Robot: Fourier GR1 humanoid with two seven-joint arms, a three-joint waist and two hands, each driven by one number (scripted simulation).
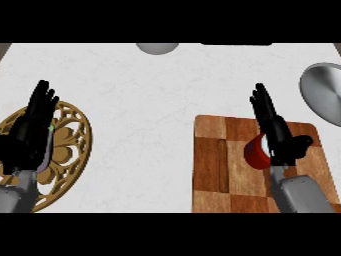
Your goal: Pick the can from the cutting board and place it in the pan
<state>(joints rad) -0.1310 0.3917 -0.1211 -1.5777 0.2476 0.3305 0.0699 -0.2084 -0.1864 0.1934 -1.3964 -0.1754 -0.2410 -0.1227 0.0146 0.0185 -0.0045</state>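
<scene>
A red can (257,153) stands on the checkered wooden cutting board (221,170) at the lower right. My right hand (276,132) is right beside it on its right, fingers straight and pointing away from me, and it hides the can's right side. The silver pan (333,95) lies at the right edge of the counter, beyond the board. My left hand (29,131) rests open at the left, fingers up, over a round wooden trivet.
The ornate round wooden trivet (68,150) lies at the lower left under my left hand. A grey rounded object (157,48) sits at the counter's far edge, top centre. White counter stretches between trivet and board.
</scene>
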